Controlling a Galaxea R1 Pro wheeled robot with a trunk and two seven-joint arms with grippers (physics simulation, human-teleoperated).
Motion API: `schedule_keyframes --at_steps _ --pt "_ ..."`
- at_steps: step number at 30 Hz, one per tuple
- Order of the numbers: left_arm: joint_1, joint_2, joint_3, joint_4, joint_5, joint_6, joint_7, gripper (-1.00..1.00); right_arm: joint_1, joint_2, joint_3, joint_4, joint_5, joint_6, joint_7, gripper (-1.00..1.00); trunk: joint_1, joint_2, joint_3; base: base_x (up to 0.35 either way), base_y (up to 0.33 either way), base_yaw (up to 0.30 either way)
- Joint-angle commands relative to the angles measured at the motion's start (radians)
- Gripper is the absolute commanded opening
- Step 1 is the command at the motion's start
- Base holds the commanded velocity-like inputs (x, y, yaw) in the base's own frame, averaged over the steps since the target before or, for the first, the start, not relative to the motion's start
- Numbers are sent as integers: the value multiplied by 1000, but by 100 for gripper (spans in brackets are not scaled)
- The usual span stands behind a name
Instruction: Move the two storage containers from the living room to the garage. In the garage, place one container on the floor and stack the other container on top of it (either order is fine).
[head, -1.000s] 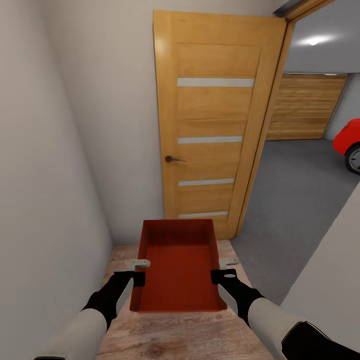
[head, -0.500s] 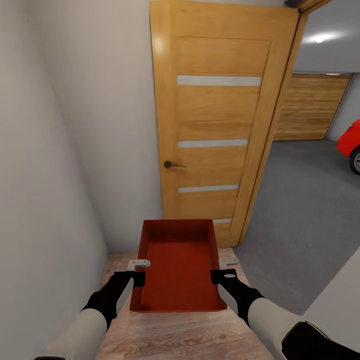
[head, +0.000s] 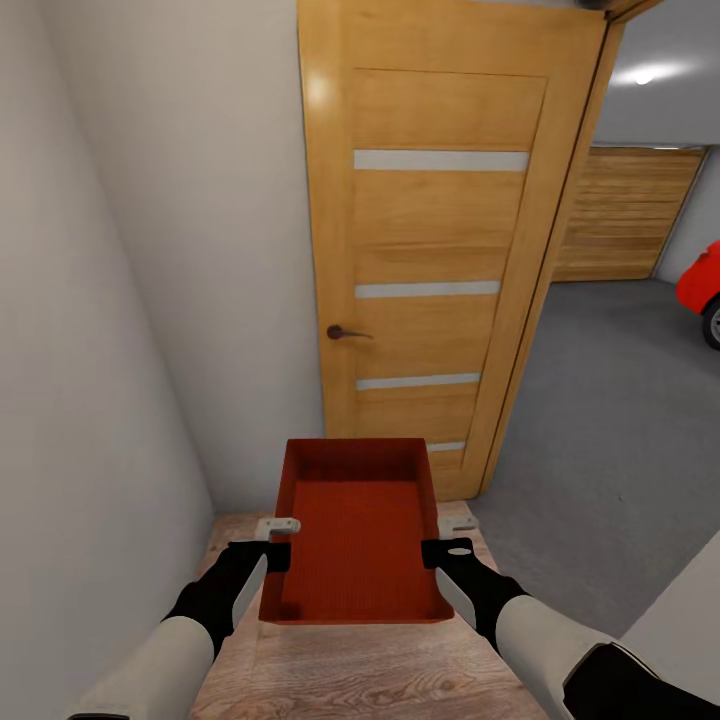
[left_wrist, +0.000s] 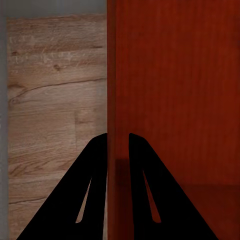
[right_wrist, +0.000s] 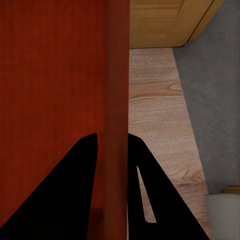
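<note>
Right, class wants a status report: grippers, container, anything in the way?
Left gripper and right gripper each clamped on a side wall of the storage container. Container held level, empty. Wooden door dead ahead; garage opening lies right.

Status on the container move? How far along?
In hand: one orange-red storage container, the left gripper and right gripper each pinching a side wall. The robot is on wood planks by the open wooden door. Left: enter the grey-floored garage, set it down, stack the second.

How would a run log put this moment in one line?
storage container carried | left gripper, right gripper clamp side walls | wood floor | door ahead
</note>
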Motion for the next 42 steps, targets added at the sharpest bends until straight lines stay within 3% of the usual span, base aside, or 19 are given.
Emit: schedule_keyframes --at_steps 1,22,34,42 --pt "-1 -1 11 -4 -40 -75 10 -100 0 0 10 1 -18 6 -8 -100 1 -2 -2 0 0 0" --pt "-1 -1 11 -4 -41 -74 11 -100 0 0 9 1 -18 6 -8 -100 1 -2 -2 0 0 -5" --pt "-1 -1 11 -4 -41 -74 11 -100 0 0 10 1 -18 6 -8 -100 1 -2 -2 10 0 -217" --pt "-1 -1 11 2 -41 -74 10 -100 0 0 10 1 -18 6 -8 -100 1 -2 -2 239 93 -234"
